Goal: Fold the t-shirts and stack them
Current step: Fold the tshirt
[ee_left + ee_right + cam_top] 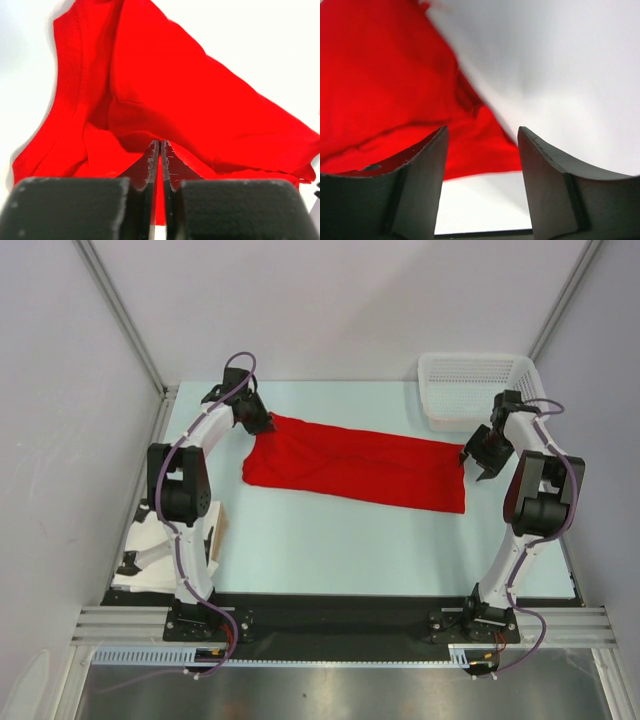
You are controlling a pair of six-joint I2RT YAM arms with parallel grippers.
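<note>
Left gripper [160,145]: jaws closed down to a hairline gap, red cloth showing in the slit, but it is empty, above the t-shirt [360,466]. The fingers are over the shirt's corner farthest from the basket [476,359]. In the left wrist view the fabric lies below the fingers in loose folds, with a hemmed edge running along one side.

Right gripper [482,132]: jaws wide apart, holding nothing. Fingers [422,170] straddle the shirt corner nearest the basket, cloth edge below and between them. Can't tell whether the tips touch the fabric or the table [330,550]. In the top view this gripper sits just on the near side of the basket, at the shirt's end edge.

T-shirt: one piece, folded to a long red band, lying flat on the table. It starts just near-side of the basket and runs away from it across the table, toward the left arm. The band is slightly skewed, so the end away from the basket lies about as far back as the basket, and the basket end reaches closer to the arm bases. Wrinkles run along its length.

Basket: white mesh, at the table's far corner on the right arm's side, apart from the shirt.
</note>
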